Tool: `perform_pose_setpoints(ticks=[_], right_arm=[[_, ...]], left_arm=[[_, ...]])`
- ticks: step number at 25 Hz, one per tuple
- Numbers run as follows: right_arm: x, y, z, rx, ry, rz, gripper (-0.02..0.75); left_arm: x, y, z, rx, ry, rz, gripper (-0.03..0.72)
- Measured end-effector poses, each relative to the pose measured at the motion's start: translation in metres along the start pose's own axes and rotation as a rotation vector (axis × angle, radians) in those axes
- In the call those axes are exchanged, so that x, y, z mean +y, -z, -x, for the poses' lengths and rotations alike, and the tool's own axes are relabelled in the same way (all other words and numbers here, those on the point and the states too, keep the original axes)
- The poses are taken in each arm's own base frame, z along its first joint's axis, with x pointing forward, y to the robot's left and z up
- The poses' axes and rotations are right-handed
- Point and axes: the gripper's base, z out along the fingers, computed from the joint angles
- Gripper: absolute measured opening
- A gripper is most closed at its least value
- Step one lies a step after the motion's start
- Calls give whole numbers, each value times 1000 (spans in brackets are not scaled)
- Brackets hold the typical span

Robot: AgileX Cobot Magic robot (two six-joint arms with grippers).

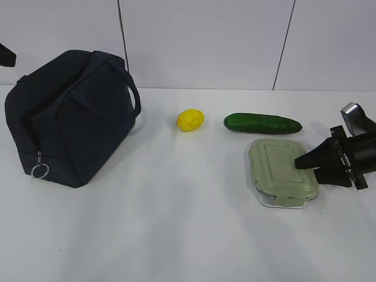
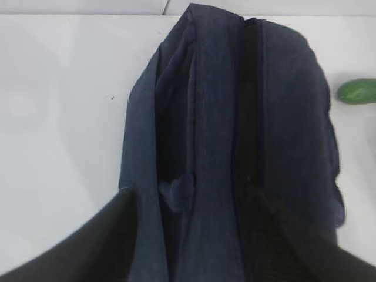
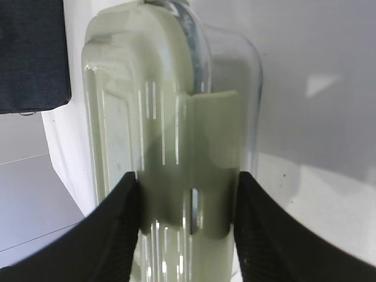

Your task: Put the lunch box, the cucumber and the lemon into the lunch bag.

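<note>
The dark navy lunch bag (image 1: 73,117) stands at the left, its silver ring pull (image 1: 39,171) hanging low on the near corner. From above, the left wrist view shows the lunch bag (image 2: 282,117) with its zipper line (image 2: 249,106) running along the top. My left gripper (image 2: 191,197) hovers over it, open, with only a black tip (image 1: 4,56) showing at the exterior view's left edge. The lemon (image 1: 190,120) and the cucumber (image 1: 262,123) lie behind the pale green lunch box (image 1: 281,170). My right gripper (image 1: 305,164) is shut on the lunch box (image 3: 164,129), fingers pressed to both faces at its clip.
A white tabletop (image 1: 176,223) carries everything, and a white panelled wall (image 1: 205,41) rises behind it. One end of the cucumber (image 2: 357,91) shows right of the bag in the left wrist view. A corner of the bag (image 3: 29,53) appears beyond the box in the right wrist view.
</note>
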Motion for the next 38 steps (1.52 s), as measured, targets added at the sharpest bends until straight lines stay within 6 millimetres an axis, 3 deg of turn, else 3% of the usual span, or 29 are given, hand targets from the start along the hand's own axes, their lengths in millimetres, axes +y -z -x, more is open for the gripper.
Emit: perform_pose_setpoints(ticks=[10, 21, 28, 32, 36, 38], right_arm=[[0, 0, 0, 0, 0, 0, 359], [0, -1, 0, 2, 1, 0, 359], [1, -1, 0, 4, 2, 1, 359], [1, -1, 0, 4, 2, 1, 359], [1, -1, 0, 3, 2, -1, 359], [1, -1, 0, 3, 2, -1, 359]], left_arm=[[9, -48, 7, 71, -54, 14, 425], [11, -66, 4, 99, -52, 0, 425], [3, -71, 19, 48, -89, 12, 414], [6, -78, 16, 71, -81, 1, 393], [6, -79, 15, 75, -80, -2, 321], [6, -78, 15, 80, -79, -6, 186]])
